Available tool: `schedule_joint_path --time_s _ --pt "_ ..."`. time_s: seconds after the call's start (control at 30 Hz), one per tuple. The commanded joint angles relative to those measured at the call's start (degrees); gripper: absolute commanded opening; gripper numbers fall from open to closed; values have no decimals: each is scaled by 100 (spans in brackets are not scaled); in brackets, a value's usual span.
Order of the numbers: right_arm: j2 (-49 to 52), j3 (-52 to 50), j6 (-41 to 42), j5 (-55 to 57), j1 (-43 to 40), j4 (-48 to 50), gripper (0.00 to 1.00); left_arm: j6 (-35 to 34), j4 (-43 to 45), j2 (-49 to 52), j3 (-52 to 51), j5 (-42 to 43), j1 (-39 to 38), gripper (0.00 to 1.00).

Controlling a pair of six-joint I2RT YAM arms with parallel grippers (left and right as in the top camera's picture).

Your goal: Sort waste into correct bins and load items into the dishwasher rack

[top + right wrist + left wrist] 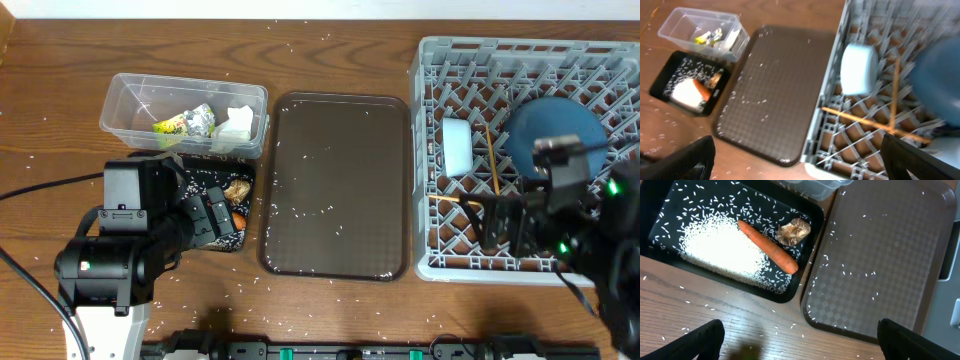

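While both sets of jaws stand wide and empty, left gripper (800,342) hangs near black tray (809,255) holding carrot (767,246), brown lump (794,231), rice (715,250). Right gripper (800,162) is at rack (420,200); bowl (456,147), plate (555,135), chopsticks (491,155) inside.

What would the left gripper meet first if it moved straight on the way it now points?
Probably the rice-strewn table beneath the open left gripper, just short of the black tray and brown serving tray; depth is unclear.
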Motion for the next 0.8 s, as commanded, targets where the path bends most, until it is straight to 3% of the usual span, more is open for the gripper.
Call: schedule_joint_path --time_s 0.0,0.27,0.77 --pt "-350 -37 -538 538 179 188 99 -28 -20 7 -9 -31 24 98" --pt "-1513 -1104 -1668 1281 195 1416 99 -28 -20 7 -9 -31 24 98" --pt "-4103 -5239 -1670 1108 120 3187 99 -28 -20 7 -9 -31 24 98"
